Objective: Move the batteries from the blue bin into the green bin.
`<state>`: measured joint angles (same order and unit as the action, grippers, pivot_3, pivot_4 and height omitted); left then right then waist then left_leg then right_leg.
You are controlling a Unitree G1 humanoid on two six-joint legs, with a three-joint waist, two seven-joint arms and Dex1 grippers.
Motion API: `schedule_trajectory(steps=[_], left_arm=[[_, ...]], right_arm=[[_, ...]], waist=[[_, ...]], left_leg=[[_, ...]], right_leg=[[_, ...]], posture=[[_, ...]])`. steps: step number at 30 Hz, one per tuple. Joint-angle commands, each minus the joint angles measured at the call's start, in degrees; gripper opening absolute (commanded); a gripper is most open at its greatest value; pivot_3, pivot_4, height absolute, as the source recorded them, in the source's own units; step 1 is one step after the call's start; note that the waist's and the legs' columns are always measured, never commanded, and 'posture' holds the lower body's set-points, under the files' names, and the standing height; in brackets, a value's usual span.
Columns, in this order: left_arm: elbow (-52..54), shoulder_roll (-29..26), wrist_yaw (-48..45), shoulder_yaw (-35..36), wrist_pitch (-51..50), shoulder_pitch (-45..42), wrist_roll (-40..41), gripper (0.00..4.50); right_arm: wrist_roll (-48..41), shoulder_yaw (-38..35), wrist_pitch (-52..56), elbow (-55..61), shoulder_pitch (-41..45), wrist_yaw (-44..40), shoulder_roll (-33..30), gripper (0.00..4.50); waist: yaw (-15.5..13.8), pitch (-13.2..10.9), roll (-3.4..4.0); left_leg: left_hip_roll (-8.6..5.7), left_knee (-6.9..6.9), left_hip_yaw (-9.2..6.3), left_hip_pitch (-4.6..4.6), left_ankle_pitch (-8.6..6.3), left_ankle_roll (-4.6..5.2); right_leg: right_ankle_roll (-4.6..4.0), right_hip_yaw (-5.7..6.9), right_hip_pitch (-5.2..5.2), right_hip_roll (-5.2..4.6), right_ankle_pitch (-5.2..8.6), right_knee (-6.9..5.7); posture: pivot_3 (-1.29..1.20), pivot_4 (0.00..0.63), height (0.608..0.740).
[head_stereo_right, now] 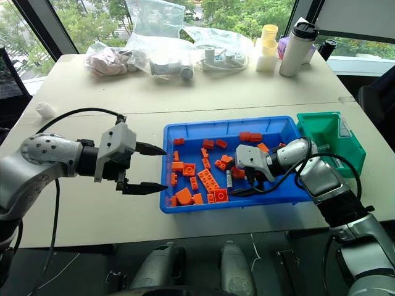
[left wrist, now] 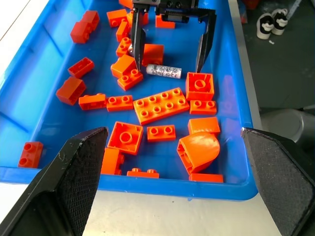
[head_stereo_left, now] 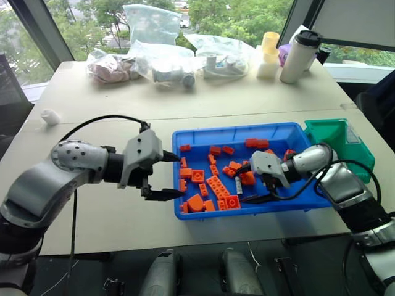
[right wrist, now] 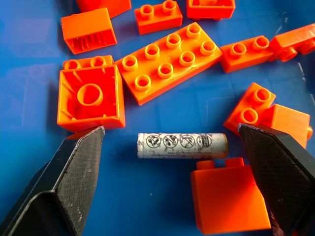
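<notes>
1. The right gripper (right wrist: 170,169) is reaching down into the blue bin (head_stereo_left: 290,131) with its two black fingers (right wrist: 74,172) spread wide. They are straddling one battery (right wrist: 182,145) that is lying flat on the bin floor between them, and neither finger is touching it.
2. The left gripper (head_stereo_left: 165,176) is hanging at the bin's left rim, its fingers likewise standing wide apart and holding nothing, pointing across the bin toward the right gripper.
3. The right arm is bending in from the bin's right side, forearm crossing the rim; the left arm is stretching out level over the table (head_stereo_left: 92,98).
4. The battery is lying among orange bricks (right wrist: 170,61), just beside a square upturned brick and a long eight-stud one. Its silver wrap is showing a row of round warning symbols and a line of print too small to read.
5. The green bin (head_stereo_left: 336,139) is sitting against the blue bin's far right corner.
</notes>
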<state>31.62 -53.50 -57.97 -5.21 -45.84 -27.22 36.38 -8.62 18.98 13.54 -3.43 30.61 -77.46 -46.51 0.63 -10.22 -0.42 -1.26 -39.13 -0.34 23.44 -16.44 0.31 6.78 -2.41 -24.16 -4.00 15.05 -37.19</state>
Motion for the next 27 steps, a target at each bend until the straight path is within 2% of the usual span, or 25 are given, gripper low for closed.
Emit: schedule_trajectory(steps=[1,2,5,6,12,17,21,24,27], left_arm=[[0.91,0.16,0.68,1.21,0.24,-0.66,-0.12,4.50],[0.99,0.13,0.76,1.27,0.24,-0.51,-0.06,4.50],[1.13,0.01,0.92,1.44,0.22,-0.29,0.11,4.50],[1.12,-0.03,0.90,1.51,0.25,-0.23,0.14,4.50],[1.00,0.07,0.78,1.31,0.58,-0.18,-0.01,4.50],[-0.70,0.83,-0.58,-0.07,3.62,-0.87,-1.82,4.50],[-6.90,7.99,0.74,-1.29,7.24,-4.53,-2.86,4.50],[-11.22,13.33,1.87,-2.04,9.66,-7.47,-4.29,4.50],[-14.81,17.08,1.69,-3.49,12.27,-9.95,-6.14,4.50]], right_arm=[[1.41,0.11,-1.68,-1.90,1.69,-0.89,0.71,3.96],[1.49,0.09,-1.65,-2.12,1.94,-1.01,0.97,3.69],[1.78,0.00,-1.50,-2.16,2.08,-1.46,1.09,2.33],[1.88,-0.06,-1.49,-2.04,2.00,-1.54,1.08,2.21],[1.51,-2.23,-1.10,0.00,2.24,-0.20,0.57,2.22],[-4.98,-13.88,10.79,5.88,4.77,8.02,0.02,2.22],[-6.89,-28.54,20.05,6.76,4.22,21.83,-0.42,2.22],[-4.72,-35.34,22.82,5.18,2.08,29.88,-2.15,2.22],[-1.63,-39.19,23.47,3.21,-1.25,36.41,-4.16,2.22]], waist=[[0.01,0.00,0.00],[-0.02,0.00,0.00],[0.04,0.00,0.00],[0.07,0.00,0.00],[0.05,0.00,0.00],[-0.03,-0.01,0.02],[-0.89,0.01,0.01],[-1.47,0.01,0.01],[-1.45,0.01,0.01]], left_leg=[[-0.01,0.00,0.01,0.00,0.00,0.00],[-0.01,-0.01,0.00,0.00,0.00,0.00],[-0.01,0.00,0.00,0.00,0.00,0.00],[-0.01,0.00,0.00,0.00,0.00,0.00],[0.00,0.00,0.00,0.00,0.00,0.00],[-0.01,0.00,0.00,0.02,0.00,-0.01],[-0.05,0.00,-0.01,0.02,0.00,-0.02],[-0.13,-0.02,0.00,0.02,0.01,-0.02],[-0.20,-0.01,0.01,0.04,0.00,-0.01]], right_leg=[[0.00,0.00,0.00,0.00,0.00,0.00],[0.00,0.00,0.01,-0.01,0.00,0.00],[0.00,0.00,0.00,-0.01,0.00,-0.01],[0.00,0.00,0.00,-0.01,0.00,0.00],[0.00,0.00,0.00,-0.01,0.00,-0.01],[0.00,-0.01,-0.04,-0.03,0.00,-0.02],[0.00,0.02,-0.02,-0.11,0.00,-0.01],[0.00,0.01,0.01,-0.17,0.00,0.00],[0.00,0.02,0.03,-0.23,0.00,0.01]], posture=[[0.00,0.150,0.740],[0.00,0.150,0.740],[0.00,0.150,0.740],[0.00,0.150,0.740],[0.00,0.150,0.740],[0.00,0.150,0.740],[0.00,0.150,0.740],[0.00,0.150,0.740],[0.00,0.150,0.740]])
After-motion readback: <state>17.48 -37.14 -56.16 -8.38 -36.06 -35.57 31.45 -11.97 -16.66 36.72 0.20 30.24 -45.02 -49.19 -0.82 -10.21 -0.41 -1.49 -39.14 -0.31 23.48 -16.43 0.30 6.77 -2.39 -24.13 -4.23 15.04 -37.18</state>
